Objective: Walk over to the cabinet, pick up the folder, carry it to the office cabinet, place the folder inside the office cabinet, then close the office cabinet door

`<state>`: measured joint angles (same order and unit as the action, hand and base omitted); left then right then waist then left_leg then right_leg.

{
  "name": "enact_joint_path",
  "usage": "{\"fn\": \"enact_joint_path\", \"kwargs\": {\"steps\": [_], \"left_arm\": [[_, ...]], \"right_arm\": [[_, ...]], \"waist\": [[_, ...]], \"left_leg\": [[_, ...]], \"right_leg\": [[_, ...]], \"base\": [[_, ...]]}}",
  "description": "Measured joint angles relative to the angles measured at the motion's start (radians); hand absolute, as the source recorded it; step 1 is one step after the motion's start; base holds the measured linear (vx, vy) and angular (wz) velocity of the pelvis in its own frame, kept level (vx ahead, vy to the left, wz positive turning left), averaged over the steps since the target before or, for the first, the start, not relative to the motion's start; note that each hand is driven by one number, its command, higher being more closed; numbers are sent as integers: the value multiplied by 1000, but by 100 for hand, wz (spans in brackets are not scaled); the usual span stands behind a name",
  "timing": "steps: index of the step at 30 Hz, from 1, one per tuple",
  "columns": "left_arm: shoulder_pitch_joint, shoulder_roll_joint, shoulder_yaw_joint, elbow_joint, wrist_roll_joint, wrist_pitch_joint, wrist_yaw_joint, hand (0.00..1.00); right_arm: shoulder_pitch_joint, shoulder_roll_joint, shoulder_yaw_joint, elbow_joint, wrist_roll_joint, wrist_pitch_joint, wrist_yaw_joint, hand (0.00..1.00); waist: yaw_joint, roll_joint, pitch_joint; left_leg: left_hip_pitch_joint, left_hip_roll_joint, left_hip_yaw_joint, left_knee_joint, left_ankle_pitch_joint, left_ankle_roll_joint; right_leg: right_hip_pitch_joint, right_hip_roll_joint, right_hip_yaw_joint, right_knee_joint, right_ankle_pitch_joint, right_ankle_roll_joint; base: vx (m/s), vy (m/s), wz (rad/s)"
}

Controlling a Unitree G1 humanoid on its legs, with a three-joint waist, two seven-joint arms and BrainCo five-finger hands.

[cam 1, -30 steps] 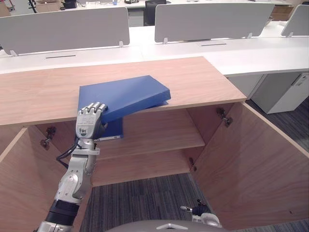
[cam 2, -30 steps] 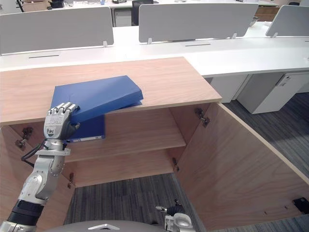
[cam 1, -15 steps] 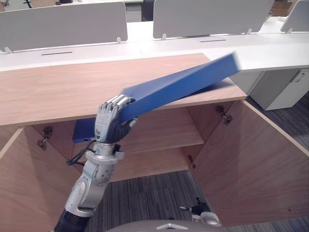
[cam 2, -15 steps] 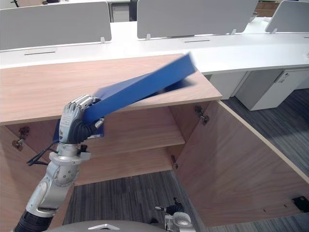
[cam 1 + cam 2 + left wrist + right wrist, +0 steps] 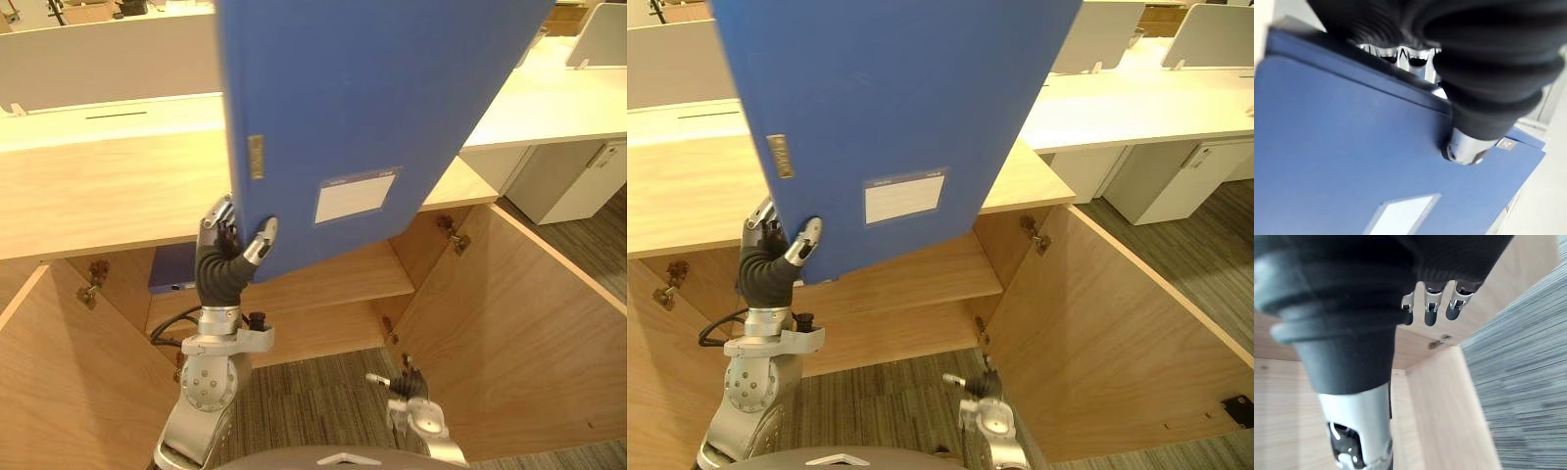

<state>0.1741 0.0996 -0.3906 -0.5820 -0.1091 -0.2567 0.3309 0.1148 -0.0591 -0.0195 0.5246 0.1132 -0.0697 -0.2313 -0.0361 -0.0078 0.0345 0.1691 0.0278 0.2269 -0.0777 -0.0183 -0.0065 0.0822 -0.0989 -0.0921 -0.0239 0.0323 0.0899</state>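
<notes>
**Left eye view.** The left hand [image 5: 230, 262] is pinching the lower corner of the blue folder [image 5: 362, 108]. Its thumb [image 5: 261, 238] is lying on the labelled face and its fingers are curling round the back. The folder is standing nearly upright above the hand, clear of the cabinet top [image 5: 88, 196]. Judged, this attitude is freeing it from the surface so it can be turned down toward the opening. Beneath the hand the shelf [image 5: 343, 284] is lying exposed, with the door [image 5: 529, 323] swung wide. A second blue folder [image 5: 174, 269] is sitting on that shelf just behind the hand.

**Right eye view.** The right hand [image 5: 978, 406] is hanging low, well apart from the folder. It is probably being kept free to take the folder.

**Left wrist view.** The thumb is pressing the folder's face [image 5: 1327, 147] while the fingers [image 5: 1410, 54] are wrapping over its edge. A one-corner grip is leaving the sheet free to swing, which is a slip risk.

**Right wrist view.** The fingers [image 5: 1431, 308] are hanging loose and straight, holding nothing. Carpet [image 5: 1528, 382] is showing beyond them.
</notes>
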Motion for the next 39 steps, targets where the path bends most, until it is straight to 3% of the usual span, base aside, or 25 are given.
{"fn": "enact_joint_path", "kwargs": {"steps": [6,9,16,19,31,39], "left_arm": [[59,-20,70,5,-64,0,-56,100],[68,-28,114,12,-61,0,-61,100],[86,-32,168,99,-6,0,-79,100],[87,-32,179,106,-7,0,-95,100],[84,-22,190,179,-41,1,-194,100],[82,-18,163,178,-47,0,-230,100]], "right_arm": [[39,70,-3,-356,42,-65,6,0],[74,91,-1,-553,41,-94,16,0],[63,85,-3,-821,39,-171,59,0],[42,72,-3,-841,39,-182,80,0],[-65,-120,10,-898,97,-189,169,0],[-100,-163,55,-779,176,-182,227,0]], "waist": [[3,-14,10],[2,-26,17],[1,-29,26],[1,-30,28],[3,-31,34],[4,-29,35]], "left_leg": [[6,0,0,0,-3,3],[7,-1,0,0,-4,4],[9,-1,8,0,-8,3],[5,-1,17,2,-10,3],[-31,-1,20,46,-37,7],[-47,-2,12,47,-37,9]], "right_leg": [[2,0,-1,0,0,0],[2,-1,-1,0,0,0],[0,-1,5,-1,-1,1],[-8,0,14,0,0,2],[-24,-3,22,-2,2,4],[-29,-5,17,-2,2,4]], "base": [[0,0,0],[0,0,0],[-5,-4,-1],[-16,-9,-9],[0,0,-2],[-20,-8,3]]}}
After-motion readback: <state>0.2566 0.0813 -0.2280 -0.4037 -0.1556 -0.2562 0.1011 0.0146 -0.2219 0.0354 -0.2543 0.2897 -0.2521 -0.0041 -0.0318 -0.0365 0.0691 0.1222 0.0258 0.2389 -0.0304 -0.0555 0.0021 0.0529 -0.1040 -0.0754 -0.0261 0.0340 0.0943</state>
